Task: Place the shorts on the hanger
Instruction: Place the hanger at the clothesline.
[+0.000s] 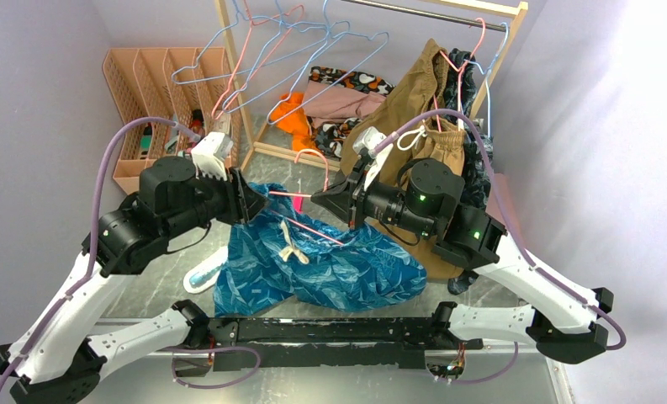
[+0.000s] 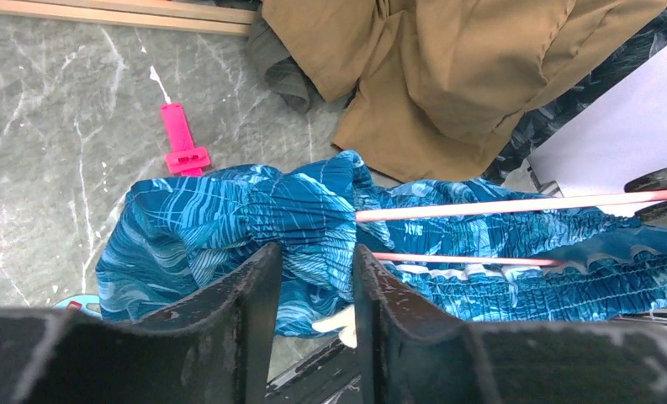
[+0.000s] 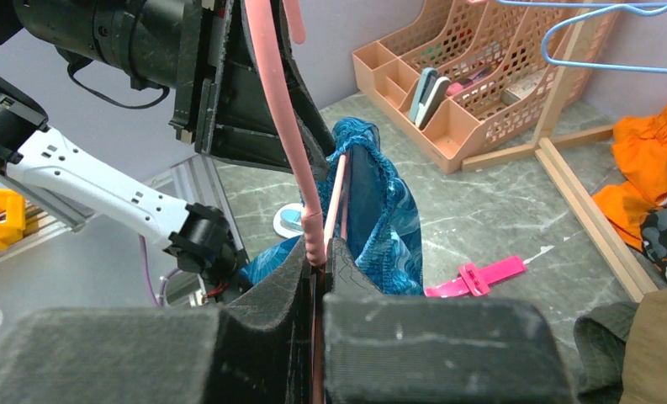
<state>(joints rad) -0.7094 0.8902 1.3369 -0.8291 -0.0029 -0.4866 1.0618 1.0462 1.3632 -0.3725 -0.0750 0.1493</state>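
Note:
The teal-blue leaf-print shorts [image 1: 313,265] hang over the table's near middle, with their cream drawstring on top. Their upper left waistband is lifted. My left gripper [image 1: 250,202] is closing on that bunched waistband, and the fabric [image 2: 229,210] fills the gap between its fingers [image 2: 313,252]. My right gripper [image 1: 320,199] faces it from the right and is shut on the pink wire hanger [image 1: 317,227]. The hanger's wire [image 3: 271,84] rises from between the right gripper's fingers [image 3: 317,244], and its lower bar runs into the raised shorts [image 3: 389,219]. The bars also show in the left wrist view [image 2: 515,205].
Tan-brown shorts [image 1: 422,126] and a dark patterned garment hang at the back right of a wooden rack [image 1: 246,93] with light-blue hangers [image 1: 313,42]. A peach organizer [image 1: 157,84] stands at back left. A pink clip [image 2: 181,139] lies on the table. Orange clothing [image 1: 292,114] lies under the rack.

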